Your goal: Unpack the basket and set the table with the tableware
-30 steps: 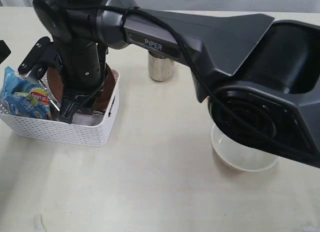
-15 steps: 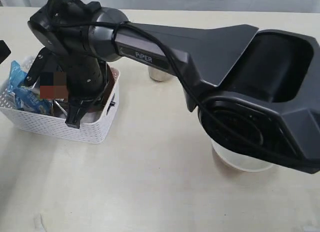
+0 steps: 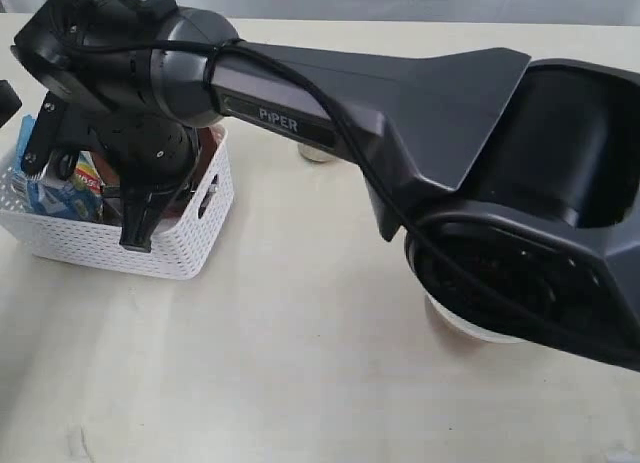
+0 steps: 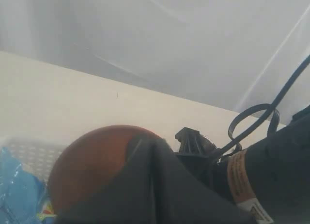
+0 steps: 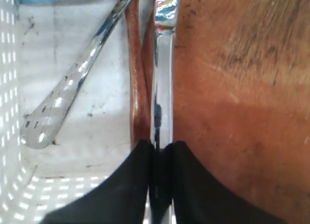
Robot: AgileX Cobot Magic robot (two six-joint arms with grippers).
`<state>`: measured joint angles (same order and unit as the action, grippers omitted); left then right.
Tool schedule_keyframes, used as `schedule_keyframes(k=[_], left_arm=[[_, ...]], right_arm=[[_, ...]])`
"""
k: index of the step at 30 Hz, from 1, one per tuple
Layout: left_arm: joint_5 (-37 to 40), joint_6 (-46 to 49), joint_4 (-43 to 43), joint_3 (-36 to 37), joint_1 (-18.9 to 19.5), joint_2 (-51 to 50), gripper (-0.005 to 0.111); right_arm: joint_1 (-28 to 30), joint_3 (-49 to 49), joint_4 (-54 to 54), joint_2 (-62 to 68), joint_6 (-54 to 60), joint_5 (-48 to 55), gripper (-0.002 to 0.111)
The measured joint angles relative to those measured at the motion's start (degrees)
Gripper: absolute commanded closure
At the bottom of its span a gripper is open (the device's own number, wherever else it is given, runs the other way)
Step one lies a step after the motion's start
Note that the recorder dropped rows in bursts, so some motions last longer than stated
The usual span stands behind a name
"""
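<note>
The white basket (image 3: pixel 160 251) stands at the left of the table (image 3: pixel 300 363). My right gripper (image 3: pixel 135 238) reaches down into it. In the right wrist view its jaws (image 5: pixel 161 151) are shut on a thin steel utensil (image 5: pixel 163 83), knife or fork I cannot tell. A brown wooden handle (image 5: pixel 137 88) lies against that utensil. The brown plate (image 5: pixel 237 103) leans right beside them. A second steel utensil (image 5: pixel 58 105) lies on the basket floor. My left gripper (image 4: pixel 151 183) is shut and empty, close to the plate (image 4: pixel 87 158). The steel cup (image 3: pixel 316 154) and the bowl (image 3: pixel 462 327) are mostly hidden by the right arm.
A blue snack bag (image 3: pixel 62 179) stands in the basket's left end, also visible as the blue bag (image 4: pixel 14 197) in the left wrist view. The big dark right arm (image 3: pixel 400 93) spans the table from right to left. Bare tabletop lies in front of the basket.
The right gripper has barely moved in the basket, jaws closing on the steel utensil. The basket has shifted slightly; the arm covers more of cup and bowl.
</note>
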<state>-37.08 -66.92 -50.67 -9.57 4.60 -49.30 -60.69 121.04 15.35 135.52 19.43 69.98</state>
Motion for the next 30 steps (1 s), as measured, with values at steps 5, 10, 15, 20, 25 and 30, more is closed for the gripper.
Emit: schedule_keyframes(k=[5,10,15,20,25,30], left_arm=[[0.00,0.00,0.00,0.00,0.00,0.00,0.107],[0.00,0.00,0.00,0.00,0.00,0.00,0.107],[1.80,0.09,-1.01,0.00,0.00,0.00,0.107],[4.75,0.09,-1.01,0.00,0.00,0.00,0.107],[4.51,0.48,-1.22,0.50,-0.37,-1.25,0.107],[4.17,1.87,-2.17,0.75,-1.72,-6.67,0.107]], right_arm=[[-0.12,0.00,0.09,-0.94,-0.47,0.20,0.109],[-0.12,0.00,0.09,-1.06,-1.67,0.20,0.109],[-0.12,-0.12,0.09,-0.96,-1.67,0.20,0.109],[0.67,-0.12,0.09,-0.96,-1.91,0.20,0.109],[0.91,-0.19,-0.35,-1.17,-2.26,0.20,0.109],[0.91,-0.19,-1.98,-1.38,-2.63,0.20,0.109]])
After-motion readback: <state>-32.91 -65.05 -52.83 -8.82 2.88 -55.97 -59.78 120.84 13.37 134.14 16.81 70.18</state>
